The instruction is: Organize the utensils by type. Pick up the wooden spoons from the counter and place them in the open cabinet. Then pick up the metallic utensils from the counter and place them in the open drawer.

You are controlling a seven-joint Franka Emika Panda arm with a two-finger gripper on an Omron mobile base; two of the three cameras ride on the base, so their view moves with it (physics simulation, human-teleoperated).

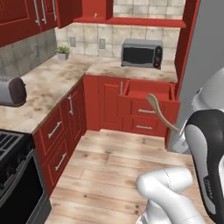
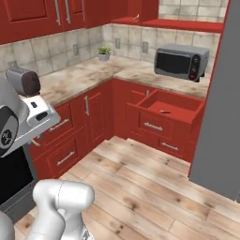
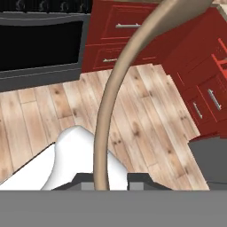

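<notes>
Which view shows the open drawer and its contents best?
The right base view: it looks down into the open drawer, showing its red inside and a small dark utensil on the bottom. The left base view catches the drawer from the front, partly behind the held spoon, its inside only partly visible.

You're looking at a matt, pale wooden spoon (image 3: 111, 88) – smooth, no shine. Beneath it the floor (image 3: 146, 119) shows grained wood planks; beside that, the drawer (image 2: 173, 107) is plain painted red, its bar handle (image 2: 153, 126) brushed metal.
</notes>
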